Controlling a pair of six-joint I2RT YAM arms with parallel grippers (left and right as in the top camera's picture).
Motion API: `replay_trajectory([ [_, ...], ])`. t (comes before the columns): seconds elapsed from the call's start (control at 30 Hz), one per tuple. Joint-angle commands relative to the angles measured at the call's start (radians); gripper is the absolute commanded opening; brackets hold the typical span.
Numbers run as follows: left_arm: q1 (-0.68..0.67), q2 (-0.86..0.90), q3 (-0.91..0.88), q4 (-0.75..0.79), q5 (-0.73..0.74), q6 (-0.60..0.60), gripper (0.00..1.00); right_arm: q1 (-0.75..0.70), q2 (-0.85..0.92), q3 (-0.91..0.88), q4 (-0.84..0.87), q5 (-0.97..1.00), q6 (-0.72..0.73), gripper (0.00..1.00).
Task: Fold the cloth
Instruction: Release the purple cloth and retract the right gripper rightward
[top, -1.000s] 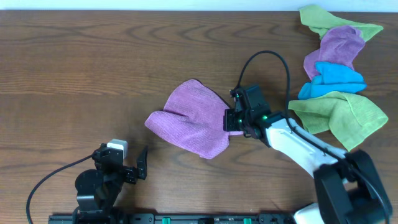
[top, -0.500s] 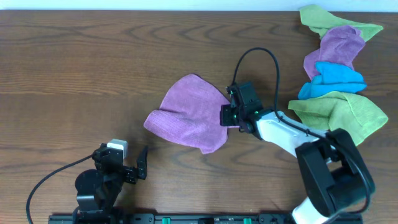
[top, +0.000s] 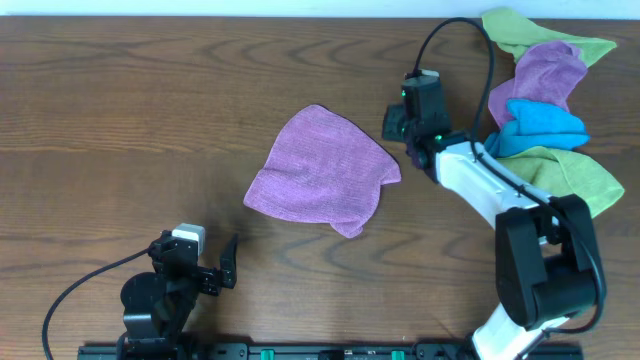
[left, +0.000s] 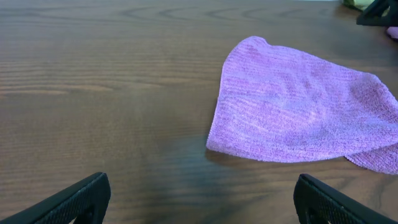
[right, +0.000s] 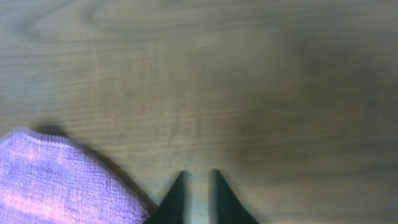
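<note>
The soft purple-magenta microfibre cloth lay loose near the middle of the dark wooden table, spread in an uneven, rounded shape rather than flat and square. A flap along its lower right edge was doubled over, as the left wrist view confirmed. No gripper was in contact with it in the overhead view. The right gripper stood just beyond the cloth's upper right corner, apart from it, with its arm running back toward the table's right side. In the right wrist view its fingers were drawn close together with only a narrow slit between them, and they grasped nothing. A corner of the cloth lay just beside them at the lower left, but it did not touch them. The left gripper sat low near the front edge of the table, well apart from the cloth, with its fingers spread wide and empty. At the far right of the table was a heap of a crumpled lime-green cloth, a crumpled mauve cloth, a bright blue cloth and a second green cloth, overlapping one another.
</note>
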Motion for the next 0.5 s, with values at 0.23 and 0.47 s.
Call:
replay_trajectory([
  [0.23, -0.005, -0.006, -0.019, -0.001, 0.0, -0.008, 0.95, -0.004, -0.105, 0.057, -0.087, -0.609, -0.032, 0.13],
  [0.47, -0.005, -0.006, -0.019, -0.001, 0.0, -0.008, 0.95, -0.01, -0.178, 0.056, -0.359, -0.689, -0.051, 0.36],
])
